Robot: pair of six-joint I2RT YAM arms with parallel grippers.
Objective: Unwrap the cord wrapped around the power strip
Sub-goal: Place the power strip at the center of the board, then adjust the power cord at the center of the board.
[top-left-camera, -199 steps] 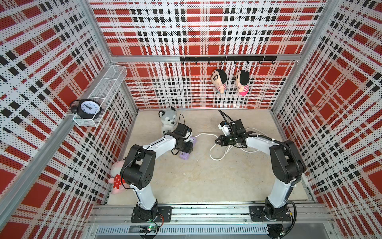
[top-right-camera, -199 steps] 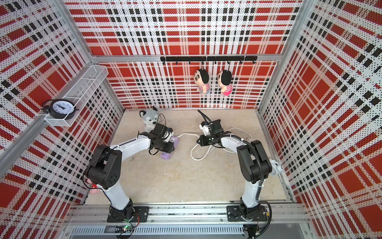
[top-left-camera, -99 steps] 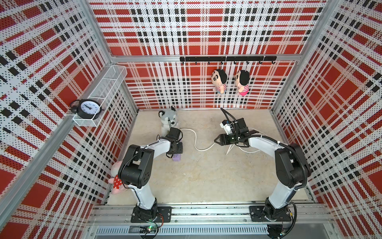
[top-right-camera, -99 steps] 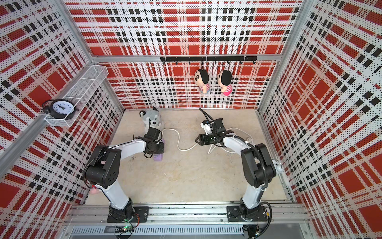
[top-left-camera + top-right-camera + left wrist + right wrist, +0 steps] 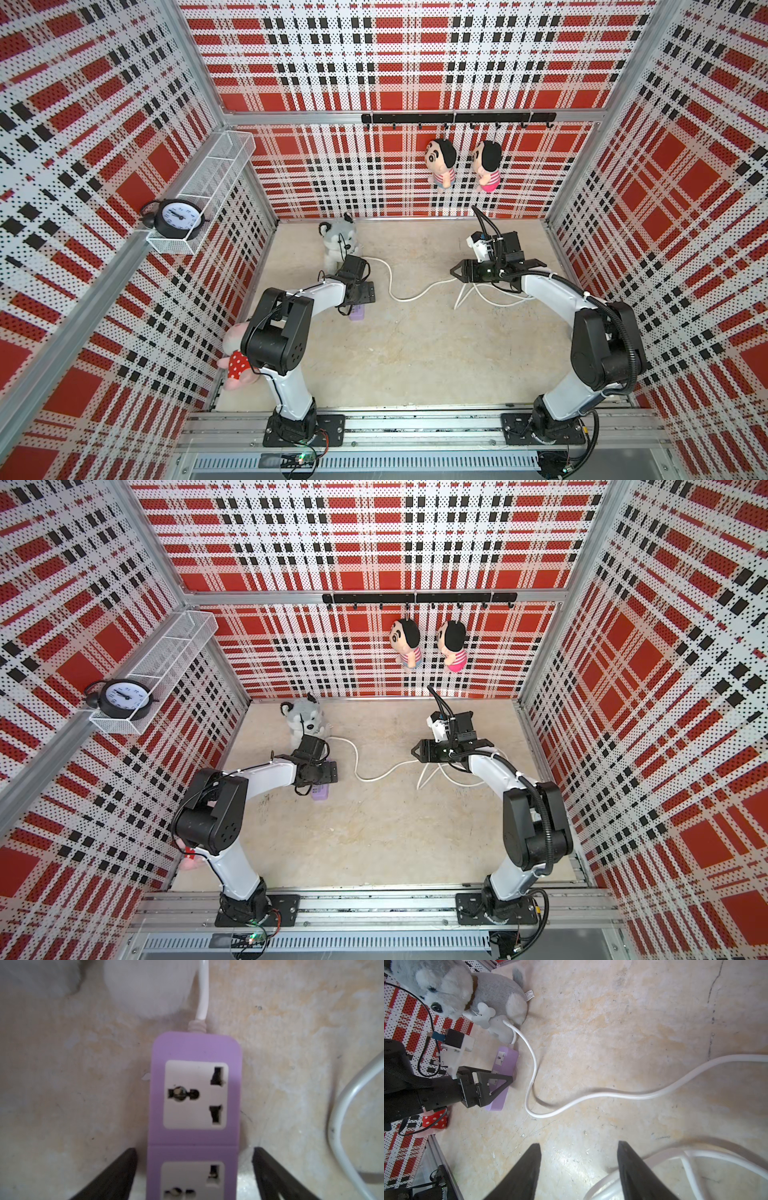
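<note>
The lavender power strip (image 5: 358, 311) (image 5: 321, 792) lies flat on the floor, sockets up, partly hidden under my left gripper (image 5: 365, 293) in both top views. In the left wrist view the left gripper (image 5: 194, 1151) is open, its fingers standing on either side of the power strip (image 5: 196, 1093) with gaps. The white cord (image 5: 409, 296) (image 5: 203, 991) leaves the strip's end by the husky and snakes across the floor to loose loops beneath my right gripper (image 5: 455, 273). The right gripper (image 5: 579, 1145) is open over bare floor, with the cord (image 5: 612, 1095) beside one finger.
A grey husky plush (image 5: 338, 241) (image 5: 467, 987) sits just behind the strip, touching the cord. A pink plush with a red dotted skirt (image 5: 235, 365) lies by the left wall. Two dolls (image 5: 440, 162) hang on the back wall. A clock (image 5: 176, 216) stands in a wall basket.
The left arm carried the strip left toward the husky, set it down and opened. The right gripper moved right drawing the cord out, then opened and let it go.
</note>
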